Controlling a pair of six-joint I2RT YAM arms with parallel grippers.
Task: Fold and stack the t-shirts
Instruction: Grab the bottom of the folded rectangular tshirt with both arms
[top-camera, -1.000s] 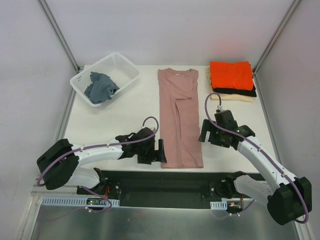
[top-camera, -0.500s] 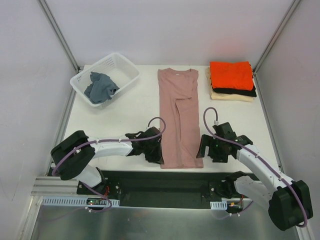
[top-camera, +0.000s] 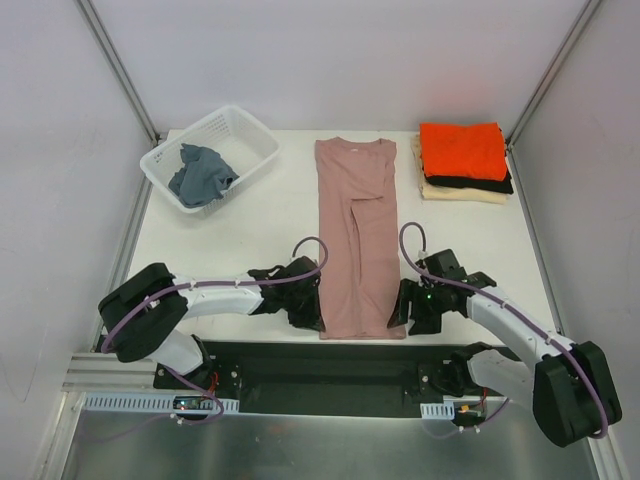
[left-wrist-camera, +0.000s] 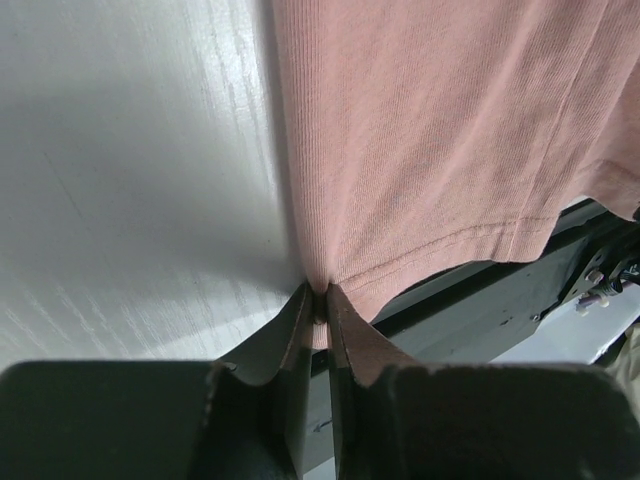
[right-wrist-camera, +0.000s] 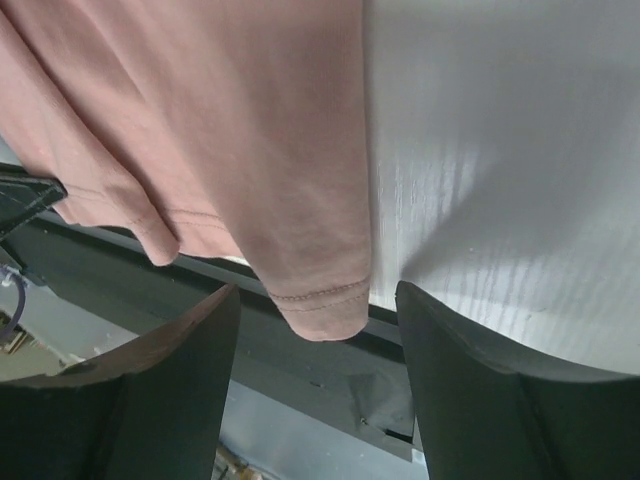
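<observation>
Now the left gripper (left-wrist-camera: 318, 300) pinches the near-left hem corner of the long-folded dusty-pink cloth t-shirt (top-camera: 355, 230), the right gripper (right-wrist-camera: 315, 300) gapes astride its near-right corner, the strip running straight away.

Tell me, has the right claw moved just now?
Yes. The right gripper slid toward the near table edge, away from the folded stack, reaching the pink t-shirt's hem.
</observation>
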